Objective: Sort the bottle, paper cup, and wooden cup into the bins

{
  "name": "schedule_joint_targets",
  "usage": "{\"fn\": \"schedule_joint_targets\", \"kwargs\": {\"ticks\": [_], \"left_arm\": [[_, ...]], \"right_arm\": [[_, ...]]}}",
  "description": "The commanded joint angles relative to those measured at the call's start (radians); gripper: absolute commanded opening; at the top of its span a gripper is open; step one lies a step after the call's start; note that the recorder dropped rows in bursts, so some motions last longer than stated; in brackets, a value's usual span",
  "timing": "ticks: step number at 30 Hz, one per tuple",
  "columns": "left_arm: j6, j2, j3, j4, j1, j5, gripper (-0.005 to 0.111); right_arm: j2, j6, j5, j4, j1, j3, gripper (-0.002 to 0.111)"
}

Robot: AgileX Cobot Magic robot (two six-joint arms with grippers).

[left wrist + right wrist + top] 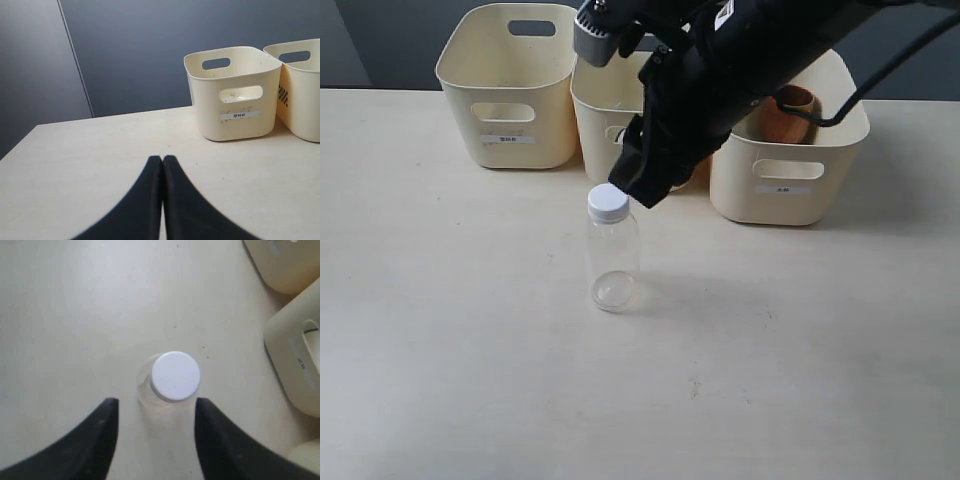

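Right fingers (100, 440) stand spread wide and hold nothing. The bottle (172, 380) shows in the gap just beyond their tips, seen from above its cap, and they do not touch it. Left fingers (145, 200) are pressed flat together, empty, high over the counter (90, 150).

Each bin carries a small white label on its front, under the handle slot, but the dark print is too small to read in any view. The left wrist view shows a short row of characters on the label of the left bin (232, 85). It also shows a black-and-white chequered patch on the side of the middle bin (300, 95), which the frame edge cuts off.

In the exterior view the dark right arm (720, 90) covers most of the middle bin and part of the right bin (790, 190). A wooden cup (788, 115), brown and rounded, sits inside that right bin, only partly visible above the rim.

The bottle is clear plastic with a white screw cap and looks empty. It stands upright on the bare counter in front of the middle bin, apart from all three bins, with the right fingers close by its cap.
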Motion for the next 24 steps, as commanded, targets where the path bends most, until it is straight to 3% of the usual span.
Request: {"fn": "schedule_joint_targets", "kwargs": {"ticks": [1,12,19,24], "left_arm": [[-0.002,-0.005,0.002,0.000,0.000,-0.007,0.000],[-0.002,-0.005,0.002,0.000,0.000,-0.007,0.000],[-0.002,-0.005,0.002,0.000,0.000,-0.007,0.000],[-0.002,-0.005,0.002,0.000,0.000,-0.007,0.000]], "right_arm": [[0.017,-0.006,0.003,0.004,0.003,-0.002,0.061],[0.054,-0.050,0.006,0.023,0.003,-0.002,0.061],[0.100,-0.047,-0.050,0.076,0.003,-0.002,0.075],[0.109,-0.047,-0.109,0.125,0.003,-0.002,0.075]]}}
